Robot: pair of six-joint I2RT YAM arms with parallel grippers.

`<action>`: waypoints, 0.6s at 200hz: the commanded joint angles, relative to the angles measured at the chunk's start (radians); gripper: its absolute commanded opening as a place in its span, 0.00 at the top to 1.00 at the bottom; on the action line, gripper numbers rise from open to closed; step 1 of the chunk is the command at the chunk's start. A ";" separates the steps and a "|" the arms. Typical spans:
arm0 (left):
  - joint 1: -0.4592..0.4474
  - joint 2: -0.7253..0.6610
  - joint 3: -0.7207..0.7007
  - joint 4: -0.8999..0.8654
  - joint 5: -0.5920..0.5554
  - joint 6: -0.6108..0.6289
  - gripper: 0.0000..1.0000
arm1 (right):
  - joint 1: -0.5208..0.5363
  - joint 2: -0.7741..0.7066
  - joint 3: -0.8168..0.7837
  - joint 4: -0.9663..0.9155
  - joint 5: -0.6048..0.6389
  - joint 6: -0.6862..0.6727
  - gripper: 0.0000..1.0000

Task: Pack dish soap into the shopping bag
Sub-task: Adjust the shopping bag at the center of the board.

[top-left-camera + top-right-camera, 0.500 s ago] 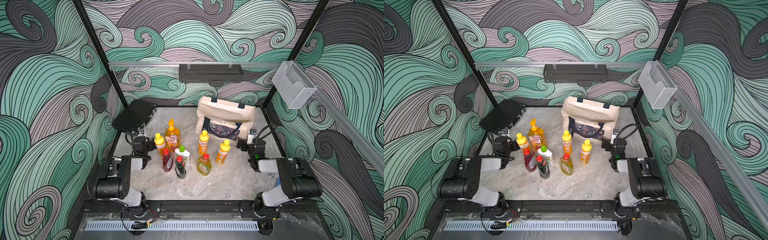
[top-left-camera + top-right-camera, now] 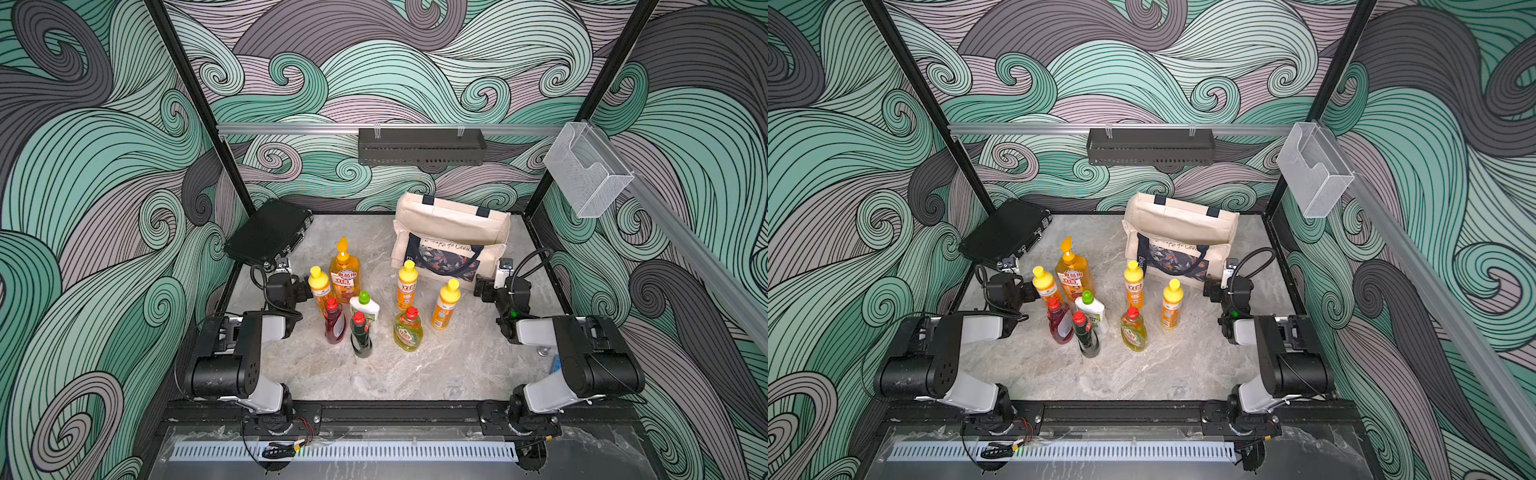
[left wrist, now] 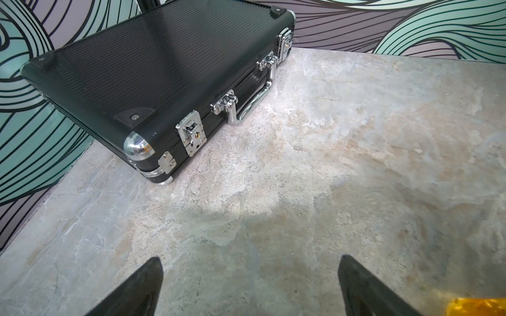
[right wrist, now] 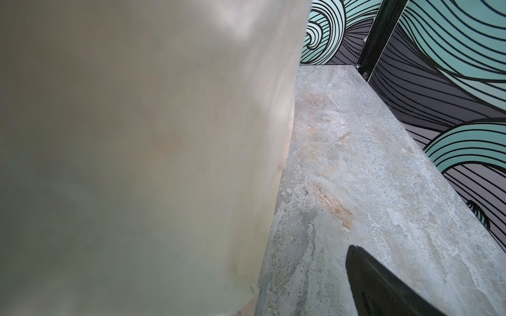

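Note:
Several dish soap bottles stand in a cluster mid-table: an amber pump bottle [image 2: 344, 270], three orange yellow-capped ones [image 2: 320, 286] [image 2: 407, 284] [image 2: 445, 303], a red one [image 2: 334, 320], a white green-capped one [image 2: 364, 305], a dark-green one [image 2: 360, 334] and a yellow one [image 2: 408, 330]. The cream shopping bag [image 2: 451, 232] [image 2: 1179, 232] stands upright behind them. My left gripper [image 2: 305, 287] [image 3: 250, 262] is open beside the leftmost orange bottle. My right gripper [image 2: 480, 286] is open at the bag's right lower corner. Bag cloth [image 4: 137, 164] hides one finger; the other fingertip [image 4: 356, 257] shows.
A black hard case [image 2: 268, 232] [image 3: 153, 82] lies at the back left, against the wall. A black shelf [image 2: 422, 146] and a clear holder [image 2: 586, 170] hang on the rails above. Patterned walls close three sides of the stone tabletop [image 2: 415, 374].

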 commanded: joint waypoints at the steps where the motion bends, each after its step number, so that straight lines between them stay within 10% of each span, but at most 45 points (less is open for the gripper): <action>1: 0.007 0.013 0.035 0.023 -0.006 -0.009 0.02 | 0.002 0.005 0.022 0.028 -0.006 -0.004 0.01; 95: 0.007 0.005 0.037 0.025 0.004 0.006 0.01 | -0.002 0.002 0.020 0.031 -0.015 -0.004 0.01; 120: 0.007 -0.059 0.159 -0.257 -0.068 -0.046 0.01 | 0.002 -0.053 0.032 -0.031 0.144 0.054 0.01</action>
